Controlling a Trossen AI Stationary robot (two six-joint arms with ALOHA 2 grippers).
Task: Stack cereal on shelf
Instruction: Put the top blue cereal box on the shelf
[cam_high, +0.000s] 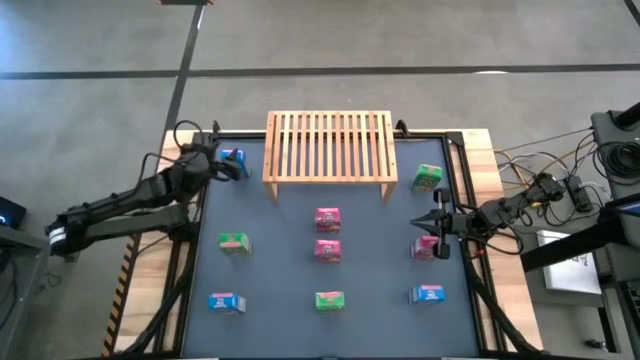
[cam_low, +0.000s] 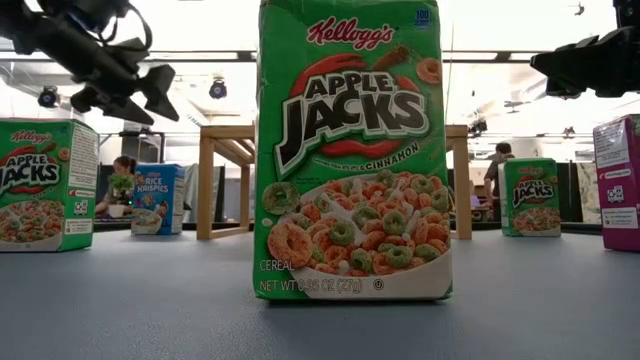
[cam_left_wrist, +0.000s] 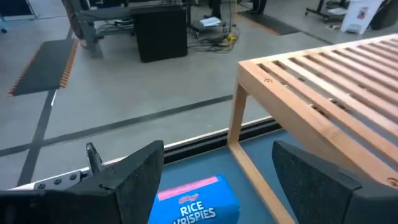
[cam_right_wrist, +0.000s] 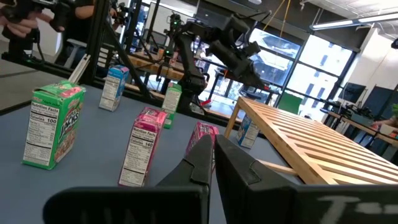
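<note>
The light-wood shelf (cam_high: 330, 145) stands at the table's far middle, its slatted top bare. Nine small cereal boxes stand upright on the table. My left gripper (cam_high: 228, 165) is open above a blue Rice Krispies box (cam_high: 234, 158) by the shelf's left leg. In the left wrist view its fingers (cam_left_wrist: 137, 171) stand on either side of that box (cam_left_wrist: 196, 202) without touching it. My right gripper (cam_high: 422, 223) is shut and empty, above the table's right side. It is just beyond a pink box (cam_high: 425, 247) and on the near side of a green box (cam_high: 427, 177).
Two pink boxes (cam_high: 327, 217) (cam_high: 327, 250) stand in the table's middle and a green box (cam_high: 234, 241) at the left. Along the near edge stand a blue box (cam_high: 225, 301), a green box (cam_high: 329, 299) and a blue box (cam_high: 427, 294). People show in the room behind.
</note>
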